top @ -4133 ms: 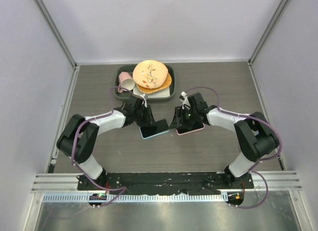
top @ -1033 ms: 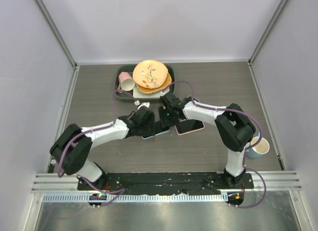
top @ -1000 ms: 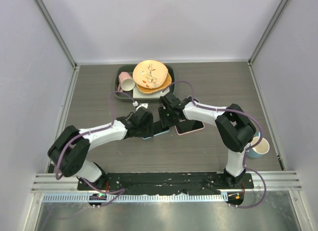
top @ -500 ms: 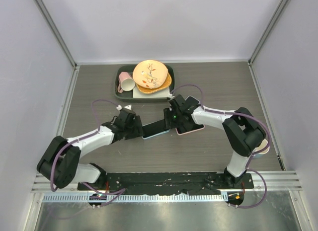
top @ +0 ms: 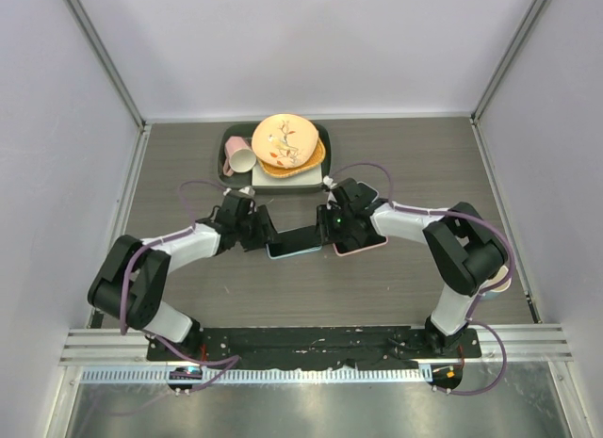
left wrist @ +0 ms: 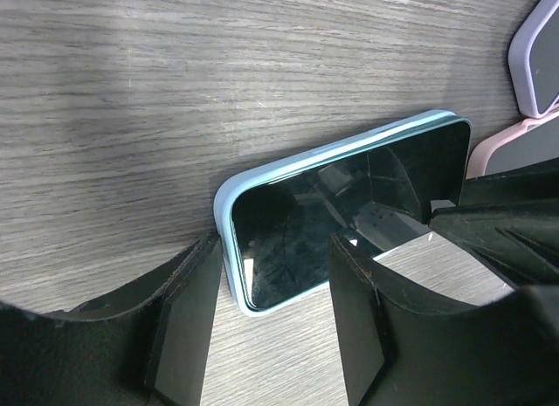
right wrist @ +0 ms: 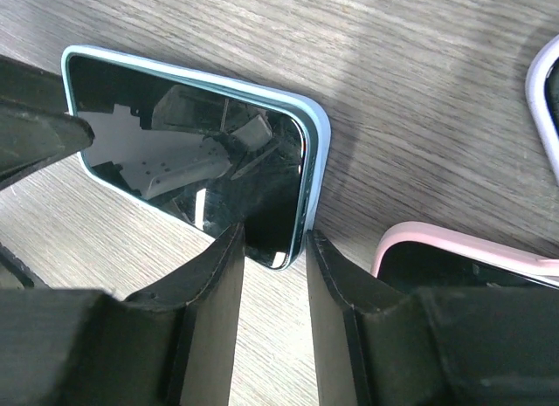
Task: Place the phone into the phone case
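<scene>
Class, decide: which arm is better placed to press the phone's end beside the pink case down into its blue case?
Right, probably. The right hand straddles that end of the phone, next to the pink case; the left hand is at the opposite end.

Phone (left wrist: pixel 349 196): black glass front, glossy; it mirrors the gripper parts above it.
Phone case (left wrist: pixel 224 223): light blue, smooth plastic look with a soft shine (only its rim shows).
Pink case (right wrist: pixel 463 243): smooth rim, slightly shiny.
Table (left wrist: pixel 218 65): grey wood-grain surface, matt, with fine lines.
Left gripper fingers (left wrist: pixel 183 319): black plastic, matt, a little rough.
Right gripper fingers (right wrist: pixel 210 310): the same black matt plastic.
Front rail (top: pixel 94 346): bare metal, dull shine.
Plate: smooth.
</scene>
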